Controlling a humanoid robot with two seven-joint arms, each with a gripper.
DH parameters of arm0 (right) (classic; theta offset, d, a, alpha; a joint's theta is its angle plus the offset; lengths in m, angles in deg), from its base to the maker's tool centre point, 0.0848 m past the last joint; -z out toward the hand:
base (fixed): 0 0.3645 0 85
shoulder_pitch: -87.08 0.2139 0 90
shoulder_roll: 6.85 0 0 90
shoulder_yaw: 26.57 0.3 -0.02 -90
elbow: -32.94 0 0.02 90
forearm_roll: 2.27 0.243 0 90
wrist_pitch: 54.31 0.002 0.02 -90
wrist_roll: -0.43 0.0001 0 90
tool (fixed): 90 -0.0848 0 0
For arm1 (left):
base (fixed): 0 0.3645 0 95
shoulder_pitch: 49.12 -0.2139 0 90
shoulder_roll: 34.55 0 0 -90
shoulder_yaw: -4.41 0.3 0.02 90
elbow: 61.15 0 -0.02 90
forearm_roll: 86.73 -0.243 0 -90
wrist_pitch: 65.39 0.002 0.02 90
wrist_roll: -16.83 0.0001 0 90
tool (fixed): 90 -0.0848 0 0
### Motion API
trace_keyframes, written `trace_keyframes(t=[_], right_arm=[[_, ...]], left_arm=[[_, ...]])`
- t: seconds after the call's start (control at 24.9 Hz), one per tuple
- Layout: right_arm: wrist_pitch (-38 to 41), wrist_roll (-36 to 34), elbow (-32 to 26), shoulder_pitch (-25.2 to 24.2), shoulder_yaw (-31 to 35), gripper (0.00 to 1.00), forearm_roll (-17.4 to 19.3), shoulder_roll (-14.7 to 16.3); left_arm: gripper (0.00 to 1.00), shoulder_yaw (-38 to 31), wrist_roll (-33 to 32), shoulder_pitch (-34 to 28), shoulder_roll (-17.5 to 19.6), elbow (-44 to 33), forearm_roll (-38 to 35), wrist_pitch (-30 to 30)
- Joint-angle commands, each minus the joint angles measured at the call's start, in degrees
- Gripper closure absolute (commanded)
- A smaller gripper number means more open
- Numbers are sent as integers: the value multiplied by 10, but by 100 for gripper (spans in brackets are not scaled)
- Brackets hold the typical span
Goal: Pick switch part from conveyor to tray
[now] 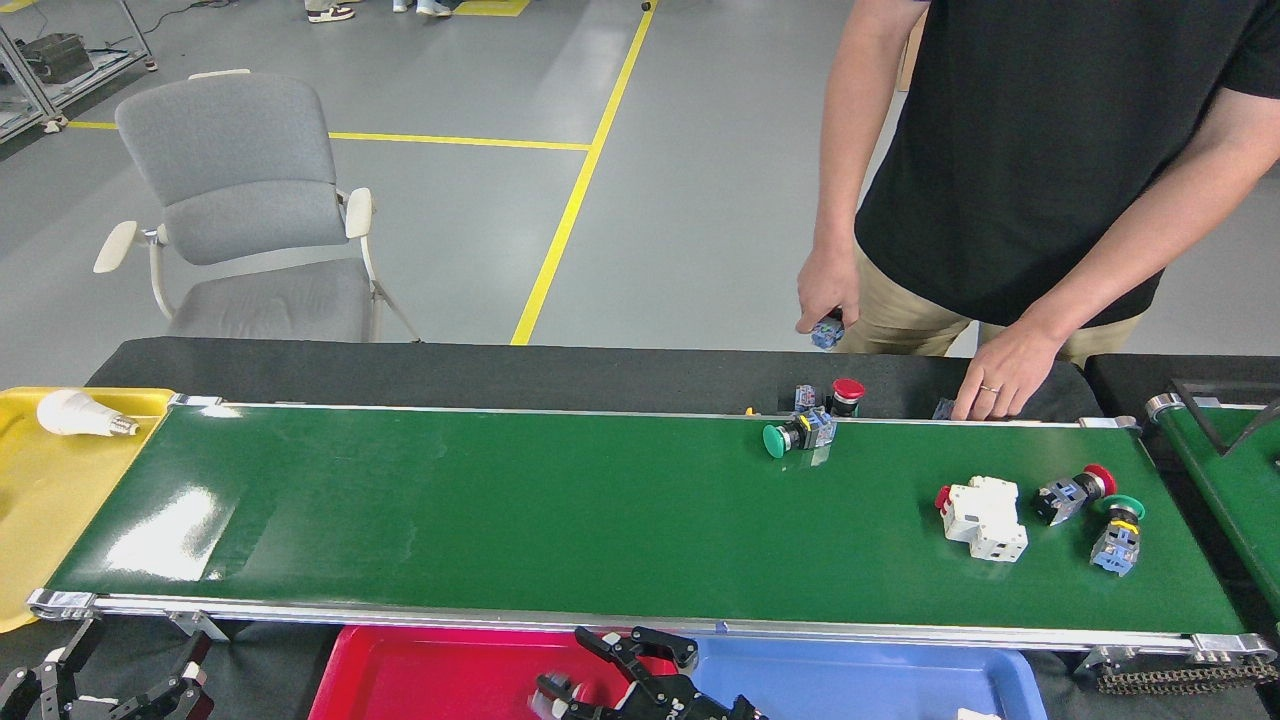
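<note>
The conveyor [500, 500] is a wide glossy green belt with silver rails. Several switch parts lie on it: a green-capped one [795, 436] near the far rail, a red-capped one [1072, 492], another green-capped one [1118, 536] and a white block part [985, 516] at the right. My right gripper [600, 668] is low at the bottom edge, over the seam between the red tray [430, 670] and the blue tray [880, 680]. It is blurred, and whether it holds anything is unclear. My left gripper [100, 690] hangs open at the bottom left, below the belt.
A person stands behind the belt, one hand [828, 300] holding a small blue part, the other hand [1000, 385] on the black cloth. A red-capped part [843, 396] lies off the belt there. A yellow tray [40, 500] with a bulb [80, 414] is at left; a narrower belt [1230, 480] at right.
</note>
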Motion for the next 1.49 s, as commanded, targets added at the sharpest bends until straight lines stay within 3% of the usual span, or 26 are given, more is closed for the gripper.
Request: trace_keyframes(t=[0.0, 0.08, 0.2, 0.32, 0.4, 0.52, 0.68, 0.88, 1.04, 1.37, 1.45], right_arm=[[-3, -6, -18, 6, 10, 0, 4, -6], [-19, -7, -50, -11, 64, 0, 7, -2], [-74, -28, -103, -119, 208, 0, 8, -6], [-91, -97, -132, -215, 332, 0, 10, -5], [-91, -124, -140, -251, 386, 0, 13, -5], [-97, -122, -140, -258, 421, 0, 31, -6], [-144, -98, -139, -225, 411, 0, 24, -2], [-190, -33, -108, -155, 339, 0, -19, -7], [-270, -18, -46, -78, 285, 0, -25, -2], [-309, -17, 76, 36, 227, 0, -26, -16], [-336, -18, 118, 65, 207, 9, -26, -24]], left_arm=[[0, -2, 3, 5, 7, -7, 0, -1], [0, -3, 3, 2, 6, -7, 0, -1], [0, -3, 3, 0, 5, -6, 0, -1], [0, -5, 3, -1, 5, -5, 0, -1], [0, -5, 3, -2, 5, -6, 0, -1], [0, -5, 3, -2, 6, -6, 0, -1], [0, -2, 3, -2, 5, -8, 1, -1], [0, -5, 3, -2, 6, -6, 0, -1], [0, -5, 3, -1, 6, -5, 0, -1], [0, -2, 3, 1, 6, -7, 0, -1], [0, -2, 3, 1, 7, -6, 0, -1]])
